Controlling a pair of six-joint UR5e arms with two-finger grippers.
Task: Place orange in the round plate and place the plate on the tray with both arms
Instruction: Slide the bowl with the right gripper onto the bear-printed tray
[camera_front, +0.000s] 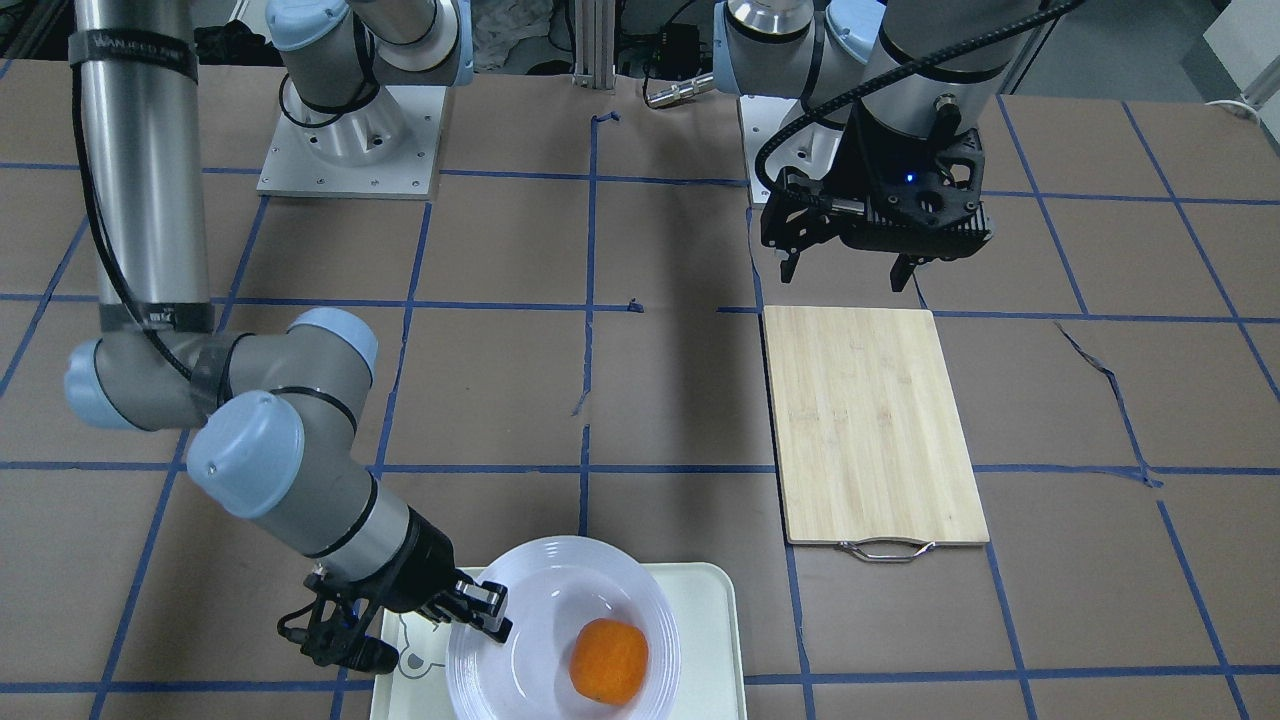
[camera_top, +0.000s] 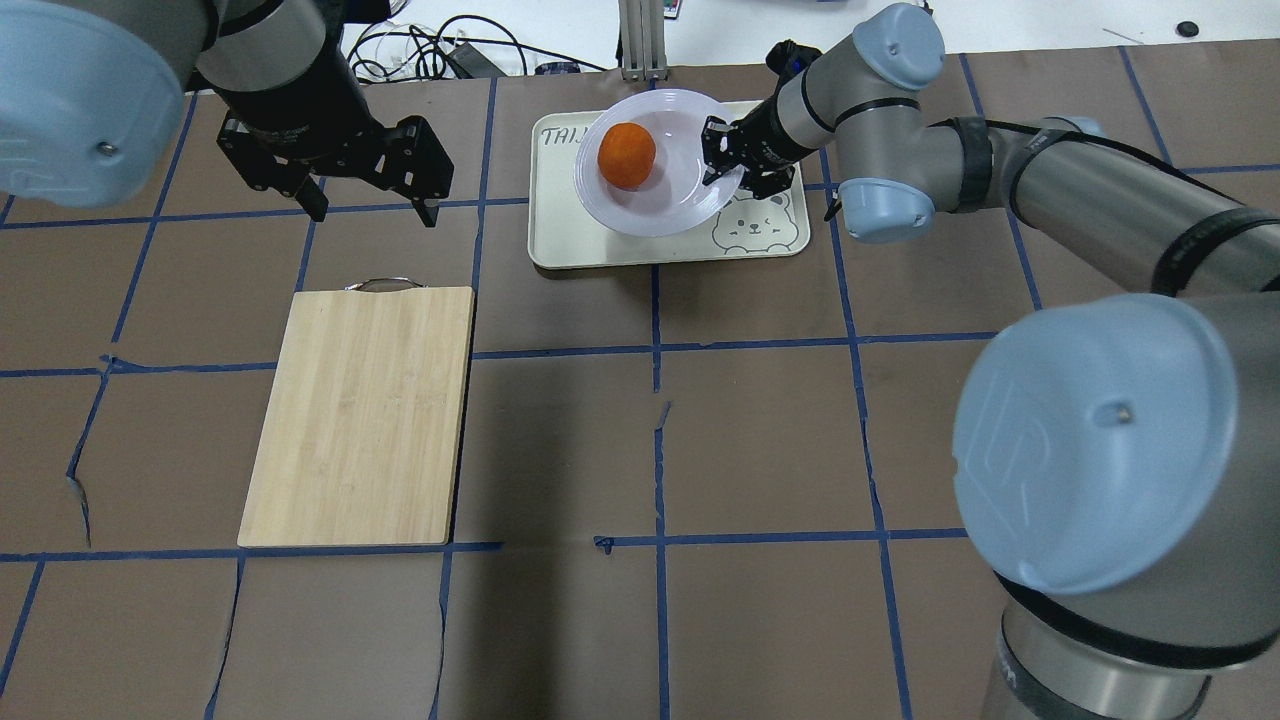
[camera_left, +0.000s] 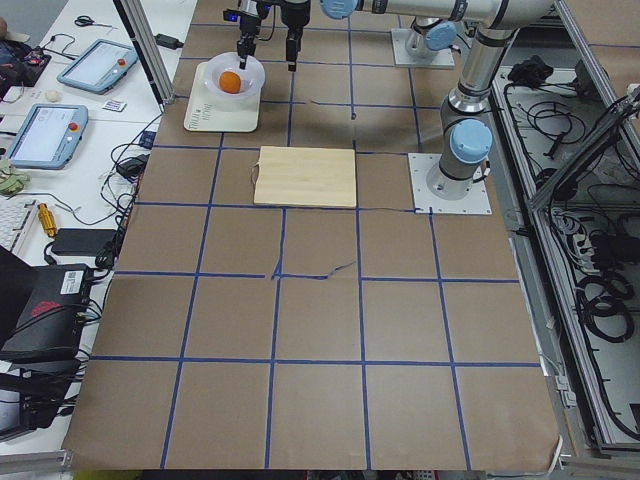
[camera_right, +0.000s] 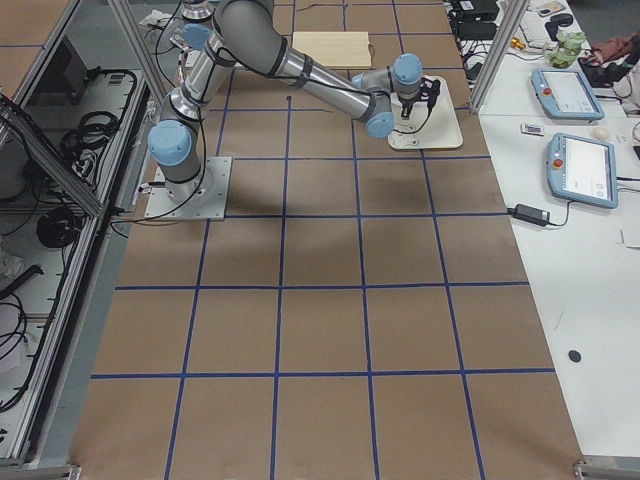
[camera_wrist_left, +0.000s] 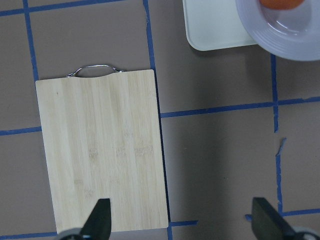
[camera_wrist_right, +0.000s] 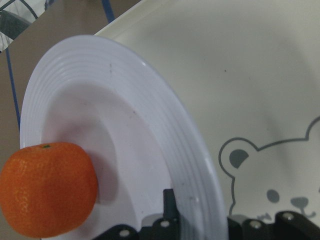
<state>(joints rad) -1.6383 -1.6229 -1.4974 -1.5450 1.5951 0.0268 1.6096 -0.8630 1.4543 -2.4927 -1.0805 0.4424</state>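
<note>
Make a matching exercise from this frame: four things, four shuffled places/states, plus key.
Things
1. orange
2. round plate
3. left gripper
4. cutting board

Places/states
a. open, empty, raised above the table
b. lying flat on the table, nothing on it
c. sitting inside the plate
d. over the tray, rim held by the right gripper

Pairs: 1-c, 2-d, 3-a, 4-b
</note>
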